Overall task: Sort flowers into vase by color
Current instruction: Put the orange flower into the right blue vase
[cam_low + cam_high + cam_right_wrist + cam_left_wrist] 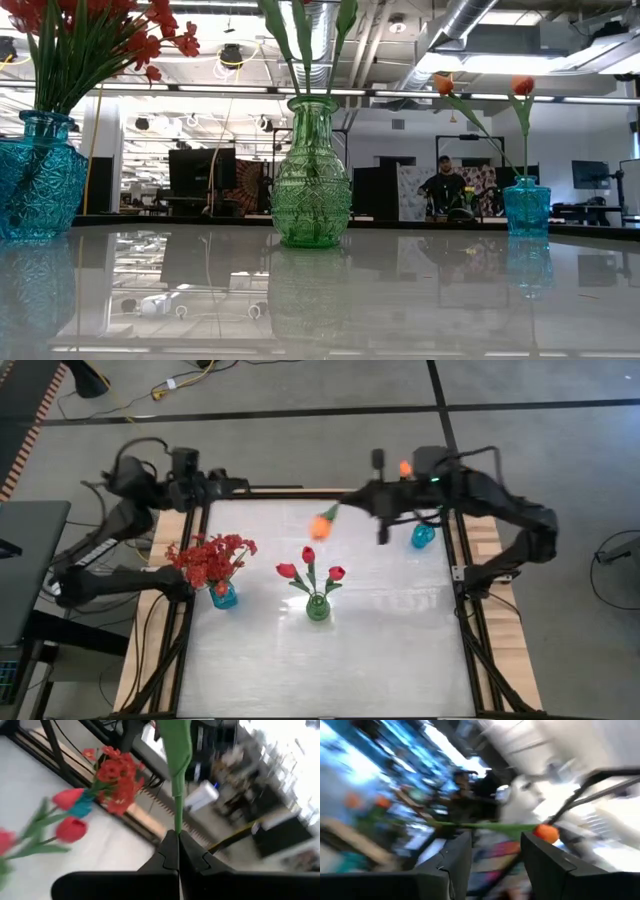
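Note:
My right gripper [366,498] hangs over the table's far right part, shut on an orange tulip [325,523] whose bloom points toward the table's left. Beside it, a small blue vase [423,536] holds two orange tulips [522,85] by their stems. A green vase [317,607] with red tulips [308,555] stands mid-table. A blue vase [222,596] at the left holds bushy red sprays [210,557]. My left gripper [238,485] waits open above the far left corner; its wrist view shows the held tulip [547,833] farther off. Neither gripper appears in the low view. My right gripper pinches the orange tulip's green stem [177,822] between its two shut fingers [169,851]. The stem runs across the fingers, at a steep angle to them. The flower is lifted clear of the table and lies roughly level, bloom end toward the table's left.
Wooden boards and black frame rails [470,610] border the white table [400,650]. The three vases stand in a loose row across the middle, with bare tabletop nearer the near edge. A person [444,185] shows in the room beyond the far edge.

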`<state>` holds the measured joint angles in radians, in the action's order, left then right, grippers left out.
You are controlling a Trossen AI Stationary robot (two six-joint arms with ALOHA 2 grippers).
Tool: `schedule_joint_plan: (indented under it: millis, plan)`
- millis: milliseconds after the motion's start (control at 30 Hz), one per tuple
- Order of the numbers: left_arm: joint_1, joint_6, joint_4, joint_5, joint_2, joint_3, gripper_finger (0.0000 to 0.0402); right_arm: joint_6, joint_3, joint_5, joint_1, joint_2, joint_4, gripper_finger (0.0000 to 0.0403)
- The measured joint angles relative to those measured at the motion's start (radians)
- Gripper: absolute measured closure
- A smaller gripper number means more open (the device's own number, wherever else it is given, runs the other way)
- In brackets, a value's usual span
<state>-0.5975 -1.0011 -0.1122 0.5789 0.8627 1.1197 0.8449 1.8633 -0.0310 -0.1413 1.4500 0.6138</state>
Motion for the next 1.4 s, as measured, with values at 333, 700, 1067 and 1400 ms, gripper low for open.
schedule_joint_plan:
  millis: [333,700,1067,1400]
  plan:
    - [-0.061,0.557,0.652,-0.411,-0.014,0.215,0.0262,-0.375,-0.198,0.005,-0.067,-0.268,0.180,0.0386]
    - [-0.061,0.627,0.698,-0.472,-0.027,0.216,0.0262,-0.631,-0.921,0.339,-0.072,-0.793,-0.210,0.0386]
    - [-0.061,0.608,0.699,-0.514,-0.026,0.216,0.0262,-0.715,-1.237,0.618,-0.112,-1.045,-0.252,0.0386]
    - [-0.061,0.596,0.699,-0.514,-0.026,0.216,0.0262,-0.743,-1.344,0.640,-0.156,-1.093,-0.257,0.0386]
